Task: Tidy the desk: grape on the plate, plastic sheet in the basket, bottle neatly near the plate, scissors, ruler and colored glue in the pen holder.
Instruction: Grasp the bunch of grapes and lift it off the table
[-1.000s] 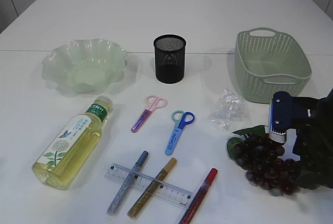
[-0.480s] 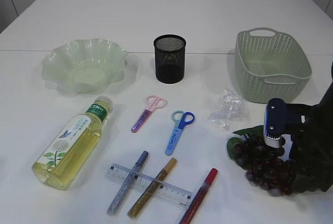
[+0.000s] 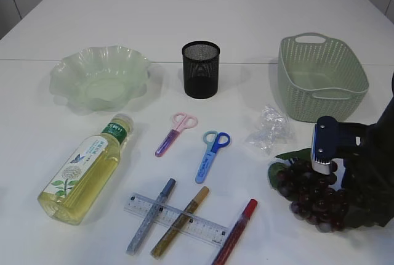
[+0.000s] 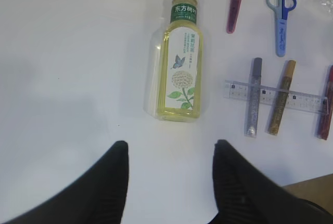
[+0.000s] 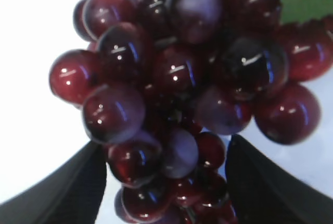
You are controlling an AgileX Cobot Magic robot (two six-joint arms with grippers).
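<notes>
At lower right of my exterior view I see the dark red grape bunch lying on the table with a green leaf, the crumpled clear plastic sheet just above it and the pale green basket upright at upper right. The ruffled green plate sits upper left, the black mesh pen holder stands at top centre, and the bottle of yellow liquid lies on its side lower left. At centre I see the pink scissors and blue scissors lying closed, and below them the clear ruler lies across the silver glue and gold glue, with the red glue at its right end.
</notes>
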